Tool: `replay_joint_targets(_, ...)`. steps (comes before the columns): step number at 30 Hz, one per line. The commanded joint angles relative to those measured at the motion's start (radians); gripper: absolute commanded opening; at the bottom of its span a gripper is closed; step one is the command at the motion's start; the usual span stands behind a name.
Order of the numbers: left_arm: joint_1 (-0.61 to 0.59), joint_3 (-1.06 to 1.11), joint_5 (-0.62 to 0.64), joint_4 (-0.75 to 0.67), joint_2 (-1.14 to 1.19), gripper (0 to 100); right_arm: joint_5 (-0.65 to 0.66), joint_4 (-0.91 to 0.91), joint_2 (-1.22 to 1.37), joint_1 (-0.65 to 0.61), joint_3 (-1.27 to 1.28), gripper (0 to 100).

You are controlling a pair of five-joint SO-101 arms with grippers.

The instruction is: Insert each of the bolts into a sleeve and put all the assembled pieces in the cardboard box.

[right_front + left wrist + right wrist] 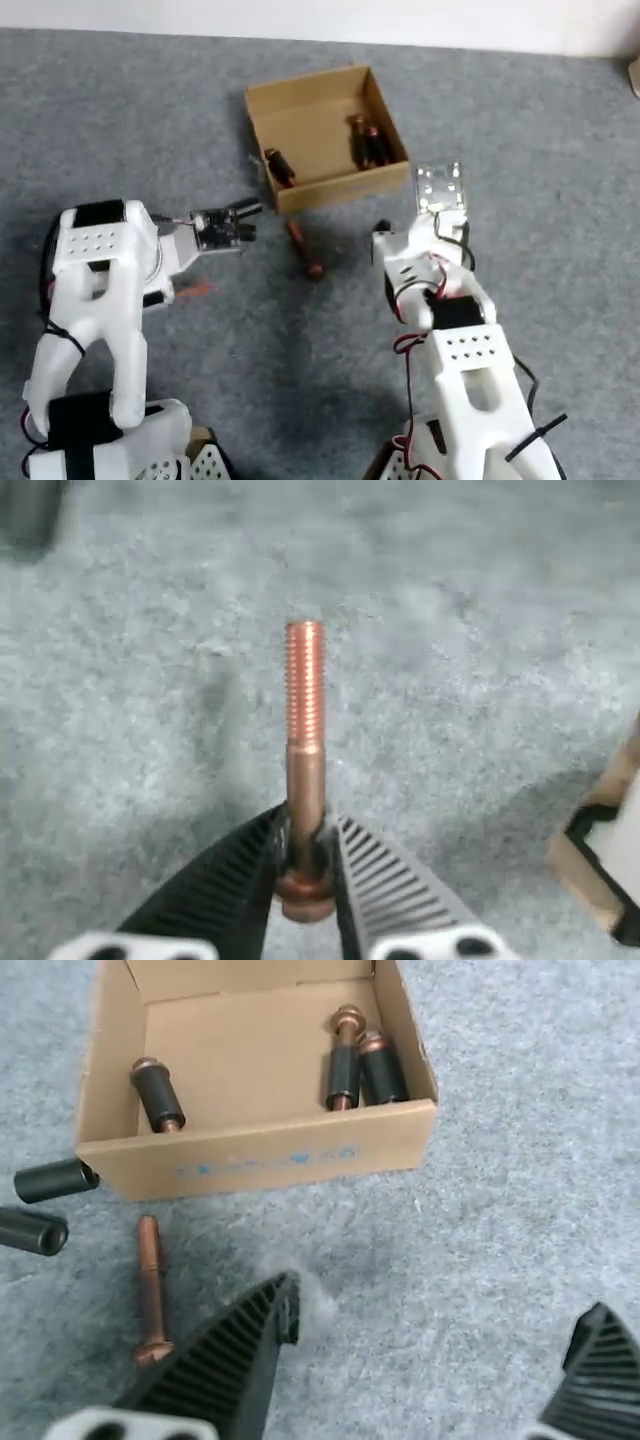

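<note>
My left gripper (pixel 305 865) is shut on the head end of a copper bolt (pixel 305 740), whose threaded tip points away over the carpet. In the high view the bolt's tip (pixel 197 289) peeks out beside the left arm. My right gripper (pixel 445 1305) is open and empty, just in front of the cardboard box (pixel 260 1160), near its right front corner (pixel 400 172). Three bolts in black sleeves (pixel 158 1095) (pixel 343 1060) (pixel 380 1070) lie in the box. A loose bolt (pixel 304 250) (pixel 148 1285) lies on the carpet before the box. Two empty black sleeves (pixel 55 1179) (pixel 30 1230) lie by its left front corner.
The grey carpet (pixel 560 200) covers the whole table. The two arms stand side by side at the near edge, the left arm's white body (pixel 100 260) close to the two sleeves (pixel 245 220). Open carpet lies to the right of the box.
</note>
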Motion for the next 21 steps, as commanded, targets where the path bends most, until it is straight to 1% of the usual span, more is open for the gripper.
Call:
replay_joint_targets(1, -0.004, -0.085, -0.456, 0.040, -0.002, 1, -0.005, -0.061, -0.018, -0.007, 0.008, 38.2)
replay_joint_targets(4, -0.005, -0.087, -0.446, 0.040, -0.002, 1, -0.005, -0.061, -0.018, -0.007, 0.008, 38.2)
replay_joint_targets(5, -0.008, -0.091, -0.405, 0.040, -0.002, 3, -0.005, -0.061, -0.018, -0.008, 0.007, 38.2)
replay_joint_targets(6, -0.008, -0.093, -0.350, 0.040, -0.002, 6, -0.005, -0.061, -0.018, -0.008, 0.007, 38.2)
replay_joint_targets(9, -0.012, -0.096, -0.163, 0.032, -0.008, 21, -0.005, -0.061, -0.018, -0.008, 0.007, 38.2)
replay_joint_targets(10, -0.004, -0.105, -0.100, 0.015, -0.008, 21, -0.005, -0.061, -0.018, -0.008, 0.007, 38.2)
replay_joint_targets(12, 0.021, -0.122, 0.055, -0.017, -0.005, 19, -0.005, -0.061, -0.018, -0.008, 0.008, 38.2)
replay_joint_targets(13, 0.036, -0.128, 0.158, -0.038, -0.005, 18, -0.005, -0.061, -0.018, -0.008, 0.008, 38.2)
replay_joint_targets(14, 0.047, -0.130, 0.292, -0.063, -0.004, 18, -0.005, -0.061, -0.018, -0.008, 0.008, 38.2)
replay_joint_targets(15, 0.050, -0.131, 0.451, -0.084, -0.010, 17, -0.005, -0.061, -0.018, -0.008, 0.008, 38.2)
replay_joint_targets(17, 0.045, -0.142, 0.813, -0.103, -0.010, 18, -0.005, -0.061, -0.018, -0.008, 0.008, 38.2)
replay_joint_targets(21, 0.035, -0.136, 1.594, -0.066, -0.001, 18, -0.003, -0.061, -0.018, -0.008, 0.008, 38.2)
